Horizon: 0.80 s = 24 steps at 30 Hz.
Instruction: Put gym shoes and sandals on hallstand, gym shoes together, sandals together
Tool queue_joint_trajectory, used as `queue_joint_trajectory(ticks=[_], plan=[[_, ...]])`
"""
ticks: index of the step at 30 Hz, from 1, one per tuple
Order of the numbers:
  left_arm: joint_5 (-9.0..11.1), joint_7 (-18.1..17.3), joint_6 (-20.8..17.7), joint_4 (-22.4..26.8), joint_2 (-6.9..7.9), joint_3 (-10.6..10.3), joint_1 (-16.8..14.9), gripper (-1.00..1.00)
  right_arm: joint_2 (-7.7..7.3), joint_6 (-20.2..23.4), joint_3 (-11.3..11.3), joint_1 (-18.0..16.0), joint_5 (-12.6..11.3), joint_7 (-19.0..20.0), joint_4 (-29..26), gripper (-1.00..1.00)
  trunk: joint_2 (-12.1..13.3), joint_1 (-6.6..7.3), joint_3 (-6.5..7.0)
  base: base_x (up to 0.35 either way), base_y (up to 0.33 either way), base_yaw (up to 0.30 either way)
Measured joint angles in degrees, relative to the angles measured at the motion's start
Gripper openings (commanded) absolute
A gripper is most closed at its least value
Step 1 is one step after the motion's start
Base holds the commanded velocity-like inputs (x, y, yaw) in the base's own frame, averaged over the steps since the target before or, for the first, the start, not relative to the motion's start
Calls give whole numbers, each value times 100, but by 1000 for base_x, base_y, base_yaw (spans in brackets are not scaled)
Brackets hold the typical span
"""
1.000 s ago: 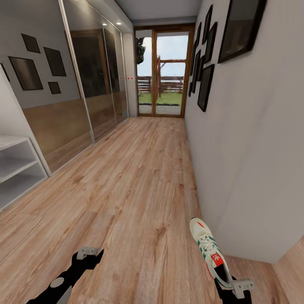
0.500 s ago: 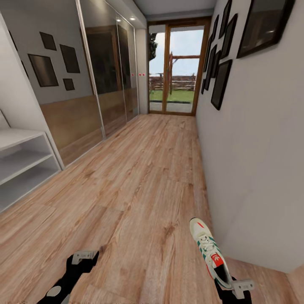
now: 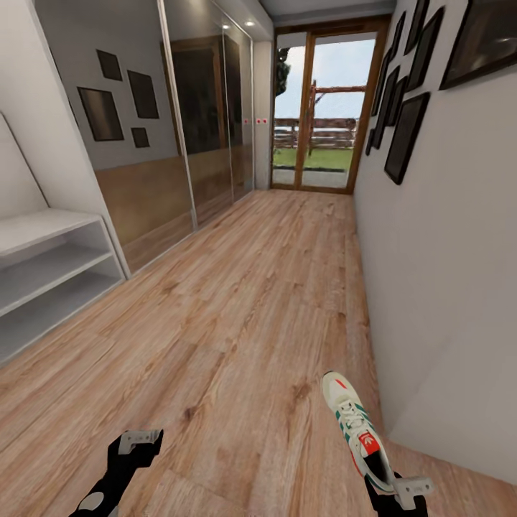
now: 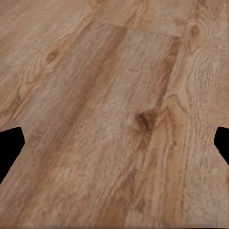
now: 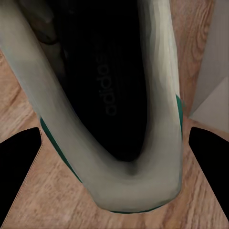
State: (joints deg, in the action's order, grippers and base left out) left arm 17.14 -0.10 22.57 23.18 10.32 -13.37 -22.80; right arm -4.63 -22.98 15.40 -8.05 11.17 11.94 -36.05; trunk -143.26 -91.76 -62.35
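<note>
White gym shoe (image 3: 357,429) gripped at heel by right claw (image 3: 397,495), toe pointing down corridor, held over corridor floor (image 3: 237,345) close to right wall (image 3: 445,287). Whole view panned left since earlier frames; more hallstand (image 3: 50,276) shelving visible at left, shoe unchanged relative to claw. Left claw (image 3: 129,449) open, empty. Right claw cut off by frame edge; hallstand upper part cropped.

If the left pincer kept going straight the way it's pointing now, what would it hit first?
Most likely the bare corridor floor: the left pincer faces open wood planks, with nothing between its fingertips. How far away is unclear.
</note>
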Motion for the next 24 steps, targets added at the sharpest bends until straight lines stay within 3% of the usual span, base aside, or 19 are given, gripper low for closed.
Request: queue_joint_trajectory(ticks=[6,14,24], plan=[[0,-11,-1,15,-1,0,0,100,14,0,0,0,6,-4,7,-100,0,2,-40,184,-95,205],[0,-7,-3,24,-1,0,0,100,219,-8,4,0,25,-10,-26,-100,0,3,-57,253,-148,244],[0,-7,-2,9,-1,-1,-1,100,198,-10,11,1,18,29,-44,-100,0,0,-58,77,-43,32]])
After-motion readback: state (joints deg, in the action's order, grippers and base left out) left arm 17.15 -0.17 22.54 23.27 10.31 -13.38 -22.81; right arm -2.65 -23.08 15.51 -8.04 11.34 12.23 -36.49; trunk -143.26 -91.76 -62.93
